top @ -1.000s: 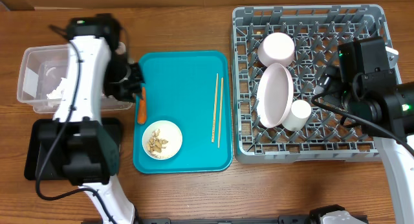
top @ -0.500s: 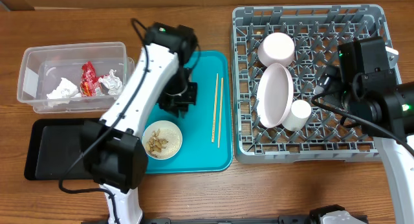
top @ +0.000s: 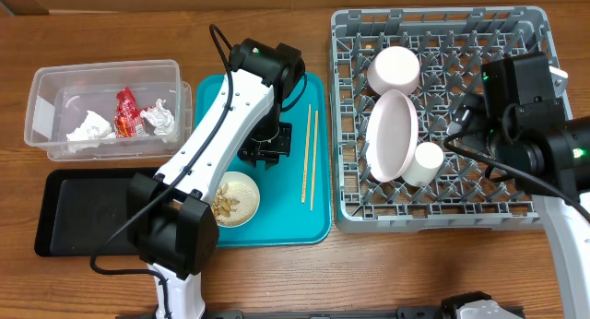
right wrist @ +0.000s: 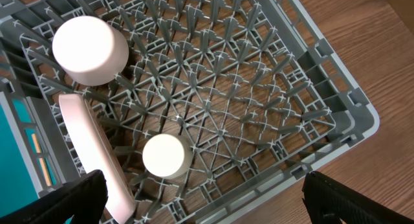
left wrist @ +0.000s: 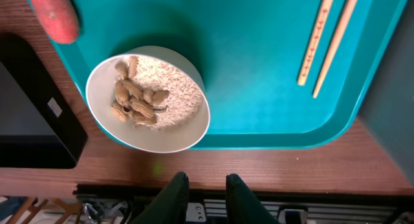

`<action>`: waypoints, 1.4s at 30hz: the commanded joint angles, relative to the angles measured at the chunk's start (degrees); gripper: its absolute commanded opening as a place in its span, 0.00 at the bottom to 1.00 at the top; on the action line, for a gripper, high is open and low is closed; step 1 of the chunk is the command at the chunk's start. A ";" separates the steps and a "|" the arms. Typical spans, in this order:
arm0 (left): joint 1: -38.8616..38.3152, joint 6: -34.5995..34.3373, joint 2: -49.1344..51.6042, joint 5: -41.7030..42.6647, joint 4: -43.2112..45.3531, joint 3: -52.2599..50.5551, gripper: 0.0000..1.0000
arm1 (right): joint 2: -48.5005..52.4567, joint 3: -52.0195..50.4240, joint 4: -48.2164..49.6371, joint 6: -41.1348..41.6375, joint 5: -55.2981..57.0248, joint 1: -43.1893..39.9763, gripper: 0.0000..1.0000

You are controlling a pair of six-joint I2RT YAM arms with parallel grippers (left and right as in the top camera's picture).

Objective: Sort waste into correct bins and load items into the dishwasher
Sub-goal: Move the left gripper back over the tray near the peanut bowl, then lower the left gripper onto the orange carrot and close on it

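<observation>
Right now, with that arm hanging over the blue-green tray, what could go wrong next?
1. The bowl holds nuts. If the left end effector tips it while lifting, they could scatter over the tray.
2. The chopsticks lie flat and are thin, so they may slip from a pinch, or perhaps drop through the grid floor of the rack.

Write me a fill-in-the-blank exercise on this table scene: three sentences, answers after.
1. The red snack wrapper lies in the clear tub between two crumpled ____.
2. On the teal tray, beside the bowl of nuts, lies a pair of ____.
3. In the dish rack, the plate stands on edge between an upturned bowl and a small white ____.
Missing words: tissues; chopsticks; cup.
</observation>
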 commanded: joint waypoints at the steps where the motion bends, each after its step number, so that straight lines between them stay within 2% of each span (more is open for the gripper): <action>1: -0.15 -1.40 -1.55 -2.16 0.55 -0.24 0.23 | -0.04 1.11 0.26 -0.63 -0.07 -0.15 1.00; 5: -0.11 -1.38 -1.55 -2.89 1.92 -0.24 0.24 | -0.04 1.11 0.28 -0.61 -0.07 -0.15 1.00; 11: 0.11 -3.37 -1.55 -8.63 2.56 -0.24 0.27 | -0.04 1.11 0.26 -0.61 -0.07 -0.15 1.00; 15: 1.29 -4.37 -1.55 -9.44 3.96 -0.26 0.40 | -0.04 1.11 0.26 -0.61 -0.07 -0.15 1.00; 21: 3.32 -4.13 -1.53 -9.62 7.30 -0.46 0.47 | -0.04 1.11 0.26 -0.61 -0.07 -0.15 1.00; 26: 5.90 -4.20 -1.53 -11.43 9.94 -2.67 0.47 | -0.04 1.11 0.28 -0.61 -0.07 -0.15 1.00; 30: 8.90 -4.17 -1.55 -11.43 13.29 -7.89 0.44 | -0.04 1.11 0.28 -0.61 -0.07 -0.15 1.00; 35: 12.85 -4.48 -1.55 -11.37 16.72 -14.32 0.28 | -0.04 1.11 0.28 -0.63 -0.07 -0.15 1.00; 42: 16.48 -4.59 -1.53 -10.93 22.03 -20.26 0.29 | -0.04 1.11 0.28 -0.61 -0.07 -0.15 1.00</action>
